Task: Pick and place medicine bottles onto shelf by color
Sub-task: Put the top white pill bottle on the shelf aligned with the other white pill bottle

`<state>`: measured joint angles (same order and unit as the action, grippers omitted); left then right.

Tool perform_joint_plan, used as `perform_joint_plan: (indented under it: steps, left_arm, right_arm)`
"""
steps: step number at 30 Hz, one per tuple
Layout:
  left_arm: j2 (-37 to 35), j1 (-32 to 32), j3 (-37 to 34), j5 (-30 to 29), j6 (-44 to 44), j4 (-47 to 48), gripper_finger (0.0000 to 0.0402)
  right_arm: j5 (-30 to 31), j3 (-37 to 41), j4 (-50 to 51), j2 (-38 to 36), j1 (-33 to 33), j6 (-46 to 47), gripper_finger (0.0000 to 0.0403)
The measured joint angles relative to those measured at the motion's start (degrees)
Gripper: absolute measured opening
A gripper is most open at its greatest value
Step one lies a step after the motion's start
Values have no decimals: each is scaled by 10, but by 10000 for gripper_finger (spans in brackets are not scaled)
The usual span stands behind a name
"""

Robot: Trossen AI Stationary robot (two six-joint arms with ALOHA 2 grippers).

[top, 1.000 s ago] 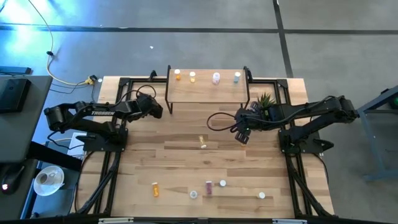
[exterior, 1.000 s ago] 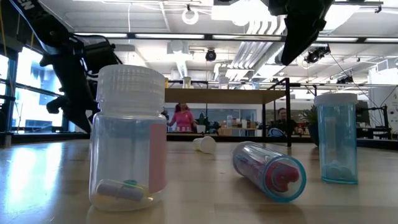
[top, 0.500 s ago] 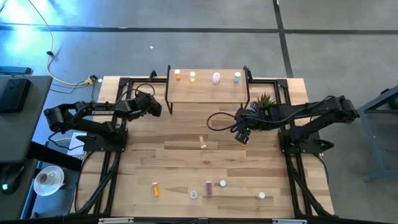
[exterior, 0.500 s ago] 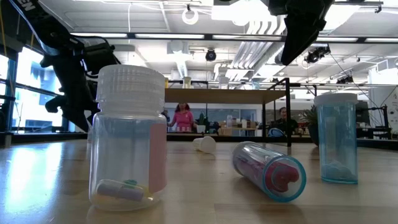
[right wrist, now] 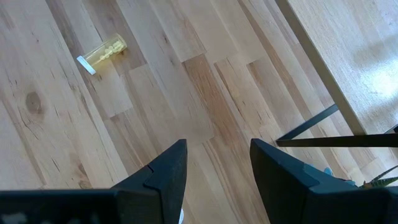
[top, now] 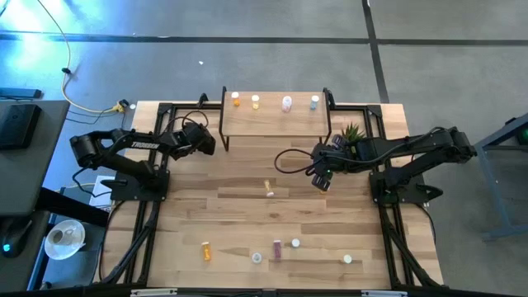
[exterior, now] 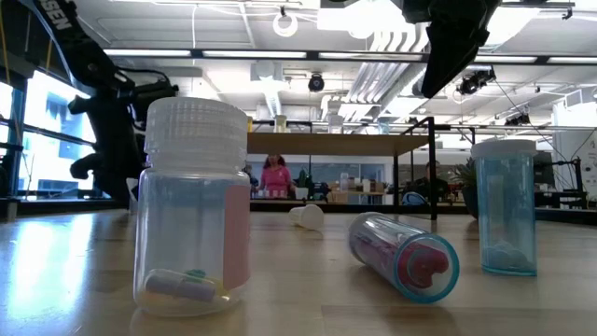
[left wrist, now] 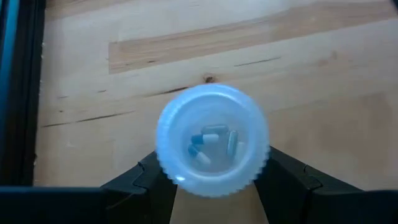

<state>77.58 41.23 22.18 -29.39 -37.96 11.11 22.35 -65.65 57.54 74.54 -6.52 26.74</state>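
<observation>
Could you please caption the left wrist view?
Left hand gripping a pale blue capsule bottle above the wooden table.

We see an open lab or workshop: beyond the table (exterior: 56,271), exposed ducts (exterior: 270,93), strip lights (exterior: 308,53), cluttered benches (exterior: 354,196).

The tabletop (top: 247,206) was pale wood in planks of mixed honey and cream, with dark knots. The shelf (top: 272,115) had a light wooden top and thin black legs. On it stood an orange bottle, a pale yellow one, a pinkish one (top: 286,103) and a bluish one (top: 314,102), all white-capped. A yellowish bottle (right wrist: 103,51) lay on the planks. The left claw (left wrist: 211,186) was black, gripping a pale blue bottle (left wrist: 212,140) with blue-and-white capsules. The plant (top: 353,132) was green.
</observation>
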Motion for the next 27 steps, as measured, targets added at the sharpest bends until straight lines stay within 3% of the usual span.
perform_joint_plan:
  steps: [8, 17, 27]
  left_arm:
    - [12, -1, 1, -19, -2, -6, 179]
    - [12, 0, 1, -17, 11, -6, 135]
    - [-13, 1, 2, 22, 49, 14, 142]
  right_arm:
    - [0, 0, 0, 0, 0, 0, 167]
    - [0, 0, 0, 0, 0, 0, 167]
    - [0, 0, 0, 0, 0, 2, 167]
